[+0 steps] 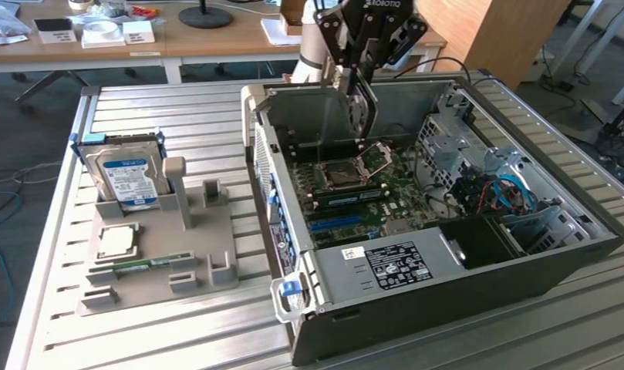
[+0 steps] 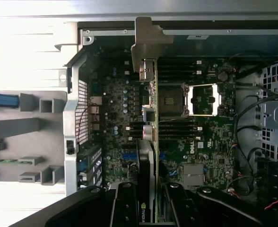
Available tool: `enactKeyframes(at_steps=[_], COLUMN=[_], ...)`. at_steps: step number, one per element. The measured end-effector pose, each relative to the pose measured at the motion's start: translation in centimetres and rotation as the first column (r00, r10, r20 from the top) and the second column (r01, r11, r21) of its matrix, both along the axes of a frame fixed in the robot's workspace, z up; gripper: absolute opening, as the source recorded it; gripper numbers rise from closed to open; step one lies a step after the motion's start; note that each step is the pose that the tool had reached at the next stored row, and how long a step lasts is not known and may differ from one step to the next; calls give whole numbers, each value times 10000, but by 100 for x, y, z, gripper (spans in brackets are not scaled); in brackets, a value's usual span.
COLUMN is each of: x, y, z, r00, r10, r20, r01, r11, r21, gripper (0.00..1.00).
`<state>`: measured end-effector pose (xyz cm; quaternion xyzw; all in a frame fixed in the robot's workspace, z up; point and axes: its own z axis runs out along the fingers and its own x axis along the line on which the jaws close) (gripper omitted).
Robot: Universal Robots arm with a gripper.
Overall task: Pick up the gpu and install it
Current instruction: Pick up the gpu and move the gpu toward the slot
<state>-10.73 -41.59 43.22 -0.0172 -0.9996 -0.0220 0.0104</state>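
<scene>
Gpu (image 1: 361, 108), thin green circuit card with silver end bracket, clamped upright between the narrowed fingers of the black claw (image 1: 359, 73). Hanging inside the open top of a dark-grey sheet-metal computer case (image 1: 558, 254), just above the green motherboard (image 2: 110, 109). From the wrist, edge-on across that board, beside the open silver processor socket (image 2: 203, 99). Case lying on a ribbed aluminium counter (image 1: 167, 108). On the exterior view's left, a grey moulded holder (image 1: 193, 239) carrying an upright silver hard drive with blue-white label (image 1: 126, 173), a flat square processor chip (image 1: 118, 240) and a narrow green memory stick (image 1: 136, 266). Behind, a wooden desk (image 1: 188, 42).
</scene>
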Motion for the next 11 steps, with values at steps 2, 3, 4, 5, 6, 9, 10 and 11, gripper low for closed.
enactKeyframes(at_steps=[2, 3, 4, 5, 6, 9, 10, 11], x=[24, 34, 44, 52, 61, 95, 106, 116], y=[1, 1, 1, 1, 1, 3, 3, 3], z=[0, 1, 0, 0, 0, 0, 0, 0], r00=[10000, 10000, 10000, 10000, 10000, 10000, 10000, 10000], r10=[5, 7, 10, 11, 12, 18, 21, 23], r20=[0, -1, 0, 0, 0, 0, 1, 0], r01=[-5, -7, -10, -11, -12, -18, -21, -23], r11=[10000, 10000, 10000, 10000, 10000, 10000, 10000, 10000], r21=[0, -1, 0, 1, 0, 1, 1, 0], gripper=[27, 27, 27, 27, 27, 27, 27, 27])
